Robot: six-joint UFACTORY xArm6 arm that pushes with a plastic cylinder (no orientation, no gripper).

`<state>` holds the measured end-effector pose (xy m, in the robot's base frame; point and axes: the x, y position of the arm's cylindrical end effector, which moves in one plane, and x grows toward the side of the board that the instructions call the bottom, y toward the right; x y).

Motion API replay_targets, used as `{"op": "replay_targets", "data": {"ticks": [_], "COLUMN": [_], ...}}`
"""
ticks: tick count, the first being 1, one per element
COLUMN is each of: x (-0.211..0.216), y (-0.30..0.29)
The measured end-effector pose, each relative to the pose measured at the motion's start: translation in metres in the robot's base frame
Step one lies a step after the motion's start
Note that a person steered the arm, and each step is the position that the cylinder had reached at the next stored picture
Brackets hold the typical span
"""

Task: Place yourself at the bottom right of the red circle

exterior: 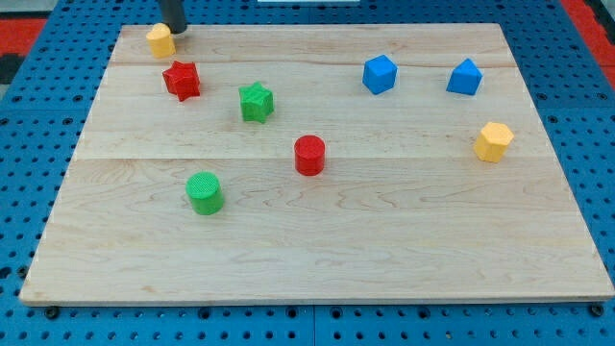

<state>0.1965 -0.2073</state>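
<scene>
The red circle [309, 155] is a short red cylinder near the middle of the wooden board [384, 250]. My tip [176, 31] is at the view's top left, at the board's far edge, just right of a yellow block [160, 40]. It is far up and left of the red circle. A red star [182, 80] and a green star [256, 102] lie between my tip and the red circle.
A green circle [204, 192] sits lower left of the red circle. Two blue blocks [380, 74] [465, 77] lie at the upper right. A second yellow block [493, 141] is at the right.
</scene>
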Motion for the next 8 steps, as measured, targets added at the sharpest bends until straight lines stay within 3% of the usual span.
{"op": "replay_targets", "data": {"ticks": [3,4,7,8], "x": [0.0,0.011,0.19,0.263], "y": [-0.003,0.085,0.28,0.3]}}
